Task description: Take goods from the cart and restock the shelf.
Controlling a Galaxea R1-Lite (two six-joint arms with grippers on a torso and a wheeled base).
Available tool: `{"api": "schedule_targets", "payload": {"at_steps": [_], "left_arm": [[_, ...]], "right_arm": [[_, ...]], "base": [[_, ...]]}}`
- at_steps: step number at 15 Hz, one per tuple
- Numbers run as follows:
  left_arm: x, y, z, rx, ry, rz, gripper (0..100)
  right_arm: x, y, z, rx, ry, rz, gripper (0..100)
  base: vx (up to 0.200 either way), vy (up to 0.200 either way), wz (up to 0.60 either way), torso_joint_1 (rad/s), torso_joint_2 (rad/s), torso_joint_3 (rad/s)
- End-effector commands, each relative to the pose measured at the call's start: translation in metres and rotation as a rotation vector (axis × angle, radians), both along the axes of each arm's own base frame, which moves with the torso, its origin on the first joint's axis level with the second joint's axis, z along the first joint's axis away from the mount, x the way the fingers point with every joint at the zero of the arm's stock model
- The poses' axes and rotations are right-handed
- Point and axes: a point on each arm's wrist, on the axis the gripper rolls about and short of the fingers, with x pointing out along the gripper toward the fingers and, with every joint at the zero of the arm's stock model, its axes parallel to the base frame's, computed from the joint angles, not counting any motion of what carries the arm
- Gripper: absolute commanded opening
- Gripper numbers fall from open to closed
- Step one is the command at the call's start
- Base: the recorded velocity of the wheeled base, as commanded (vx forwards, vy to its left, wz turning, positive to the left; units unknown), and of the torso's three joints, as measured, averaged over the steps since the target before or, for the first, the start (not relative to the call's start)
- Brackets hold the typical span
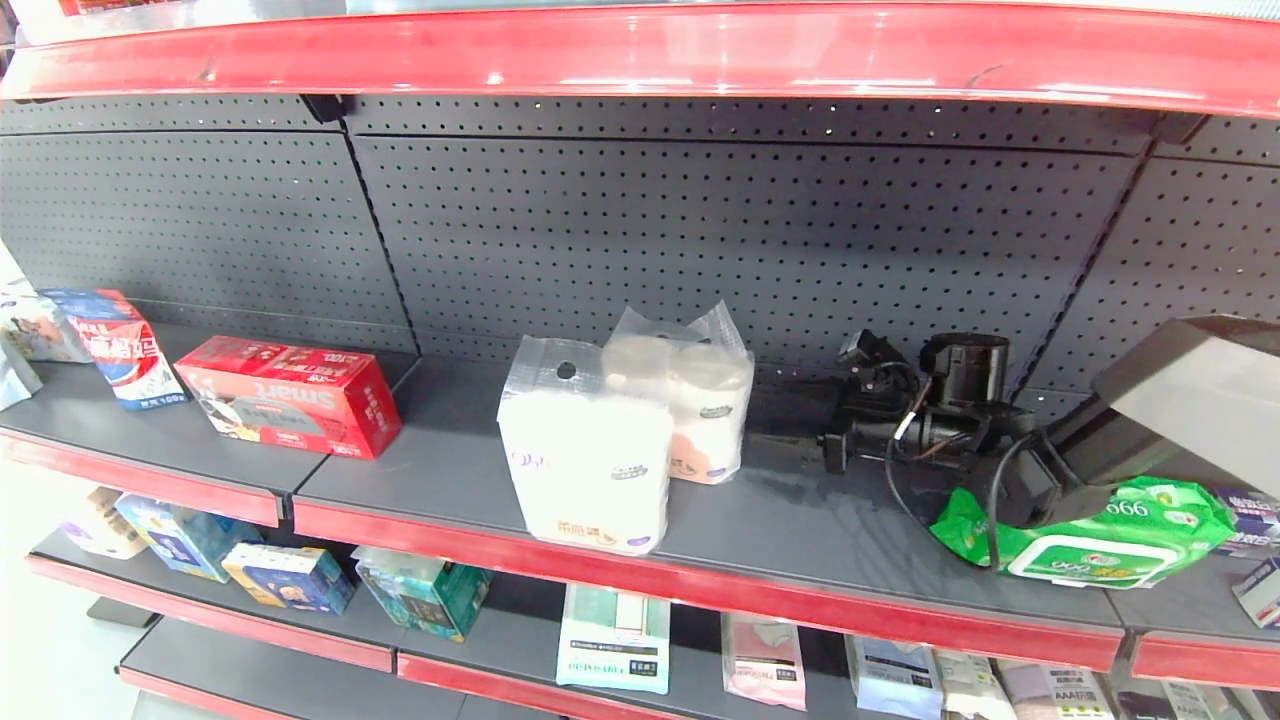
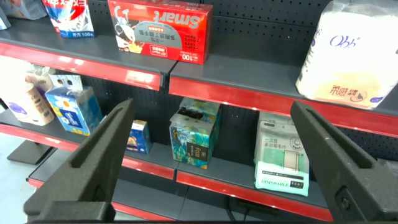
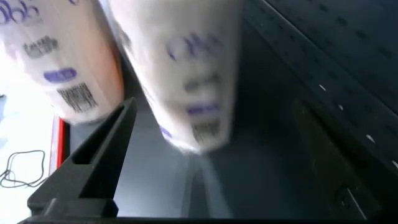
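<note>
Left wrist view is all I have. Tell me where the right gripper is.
Observer: The right gripper is over the same shelf as the white pack, to its right and not touching it.
Operator: Report anything behind that pack.
Observer: A second pack in clear wrap stands just behind it, nearer the gripper.
Operator: Say what else is on that shelf further right.
Observer: A green wipes pack lies flat near the front edge, partly under the right arm.
</note>
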Motion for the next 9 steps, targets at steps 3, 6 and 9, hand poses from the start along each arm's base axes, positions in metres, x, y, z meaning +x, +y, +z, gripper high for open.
{"api": "schedule_targets", "payload": {"at_steps": [3, 6, 9], "left_arm": [[0.0, 0.0, 0.0, 0.0, -0.001, 0.0, 100], [0.0, 0.0, 0.0, 0.0, -0.001, 0.0, 100], [0.0, 0.0, 0.0, 0.0, -0.001, 0.0, 100]], "right_arm": [[-0.021, -0.019, 0.032, 0.007, -0.043, -0.049, 100], [-0.039, -0.024, 0.042, 0.008, -0.039, -0.059, 100], [-0.053, -0.028, 0.058, 0.011, -0.058, -0.105, 100]], "base": [[0.0, 0.0, 0.0, 0.0, 0.0, 0.0], [0.0, 0.0, 0.0, 0.0, 0.0, 0.0], [0.0, 0.0, 0.0, 0.0, 0.0, 0.0]]}}
